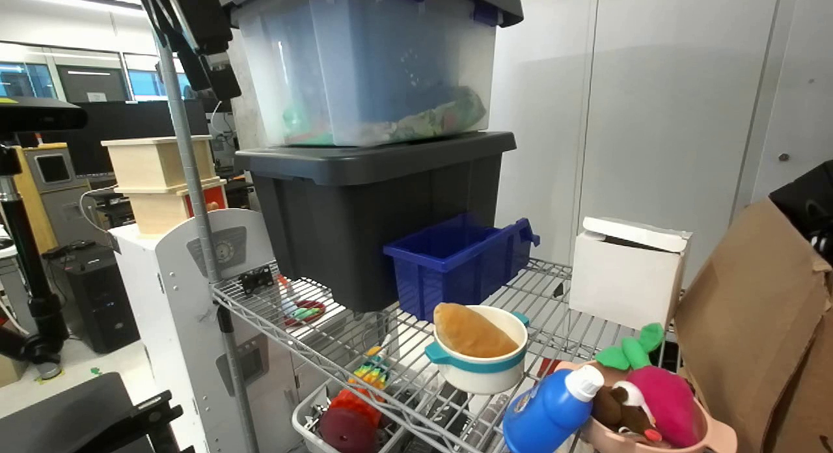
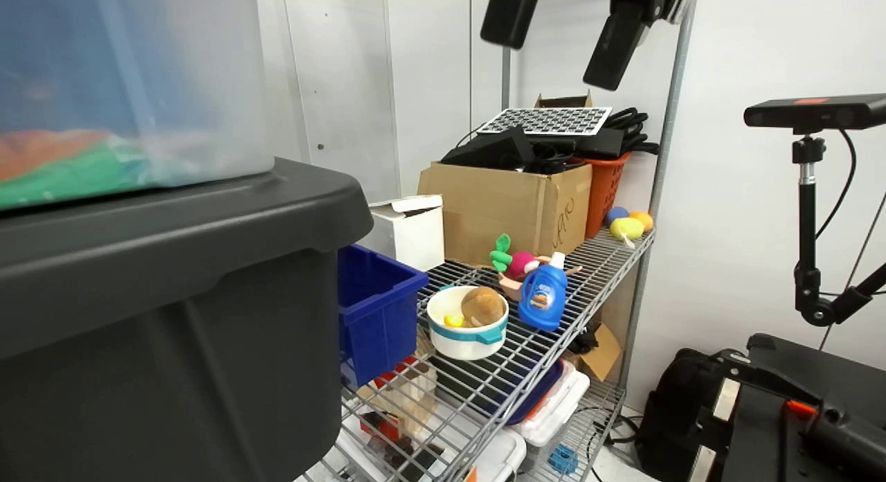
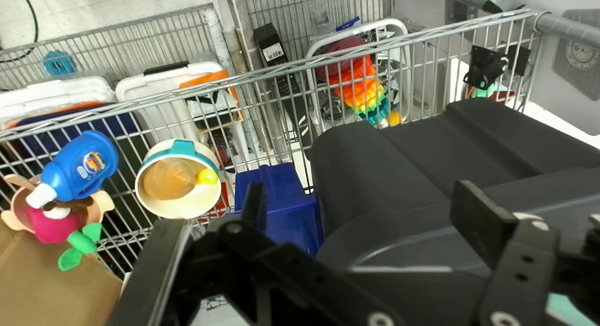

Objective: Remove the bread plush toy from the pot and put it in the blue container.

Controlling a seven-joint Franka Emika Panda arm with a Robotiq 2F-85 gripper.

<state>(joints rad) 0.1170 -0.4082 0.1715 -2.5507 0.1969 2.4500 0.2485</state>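
Observation:
The bread plush toy [image 1: 475, 334] is golden-brown and leans inside the pot, its end sticking above the rim. It also shows in an exterior view [image 2: 483, 306] and in the wrist view [image 3: 168, 178]. The pot [image 1: 481, 380] is white with a teal band and handles, upright on the wire shelf. A small yellow object [image 3: 206, 177] lies beside the toy in the pot. The blue container [image 1: 423, 285] stands behind the pot, against the dark tote; it shows in the wrist view [image 3: 272, 189]. My gripper [image 3: 358, 199] is open and empty, high above the shelf, over the dark tote's side.
A dark grey tote [image 1: 364, 225] with a clear tote [image 1: 390, 69] on top stands beside the blue container. A blue bottle [image 1: 550, 407] and a pink bowl [image 1: 719, 437] of toys are beside the pot. A white box [image 1: 625, 280] and cardboard box [image 2: 495, 208] stand behind.

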